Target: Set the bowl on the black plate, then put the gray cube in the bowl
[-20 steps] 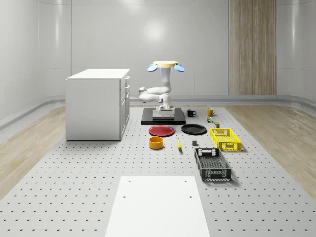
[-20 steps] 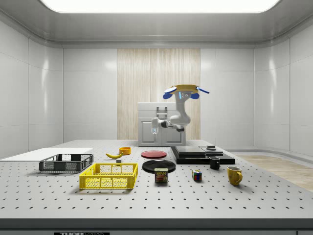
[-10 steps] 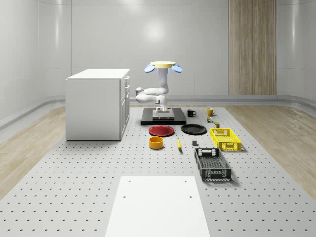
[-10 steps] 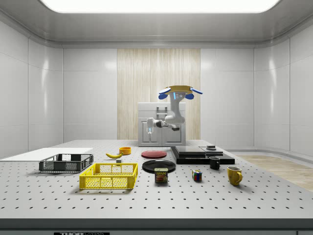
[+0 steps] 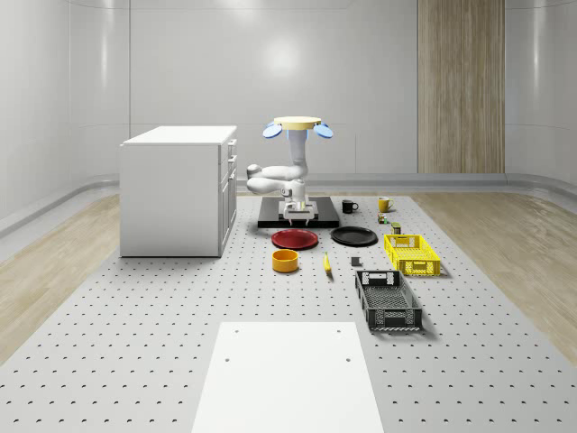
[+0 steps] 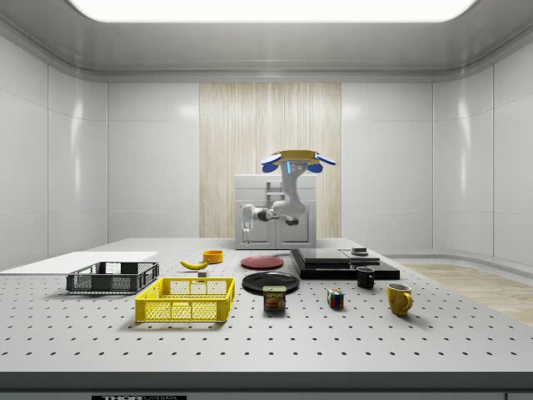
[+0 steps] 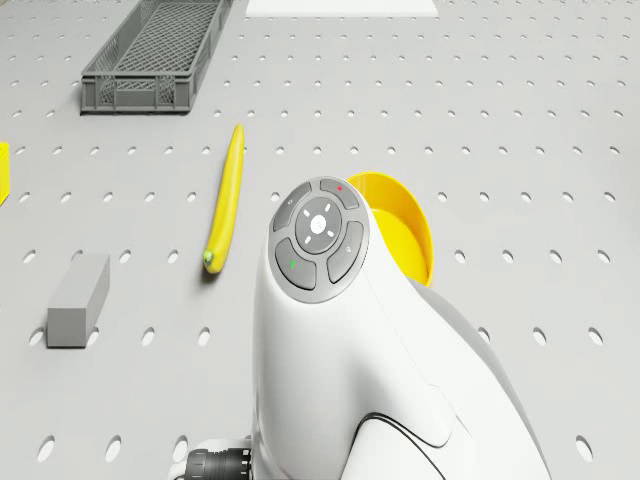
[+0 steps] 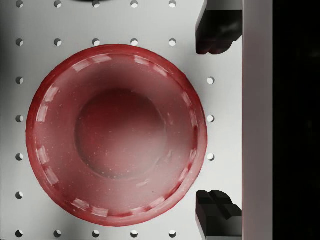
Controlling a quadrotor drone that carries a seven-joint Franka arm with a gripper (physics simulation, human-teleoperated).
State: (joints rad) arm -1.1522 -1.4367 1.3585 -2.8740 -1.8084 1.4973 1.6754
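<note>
The drone (image 5: 297, 126) is seen hovering above the far half of the desk (image 5: 135, 361). Its arm is bent downward, and the end effector (image 8: 216, 120) is hung over the red plate (image 8: 116, 135). The fingers (image 8: 215, 30) are spread wide apart and nothing is held between them.

The bowl (image 7: 400, 230) is found standing upright on the desk, just nearer than the red plate, with the banana (image 7: 224, 205) beside it. It is not touched by the end effector. The black plate (image 5: 353, 236) lies next to the red plate and nothing rests on it. The gray cube (image 7: 78, 298) lies beyond the banana from the bowl, apart from both.

The bowl is judged to be light, stiff and smooth-walled, so slipping is possible under a shallow pinch. A hold over the rim is advised, with one finger inside the wall and one outside, set well down. A tilt is to be expected if the bowl is lifted by one side only. The gray cube is judged to be rigid and flat-faced, and is best taken across its narrower pair of faces
</note>
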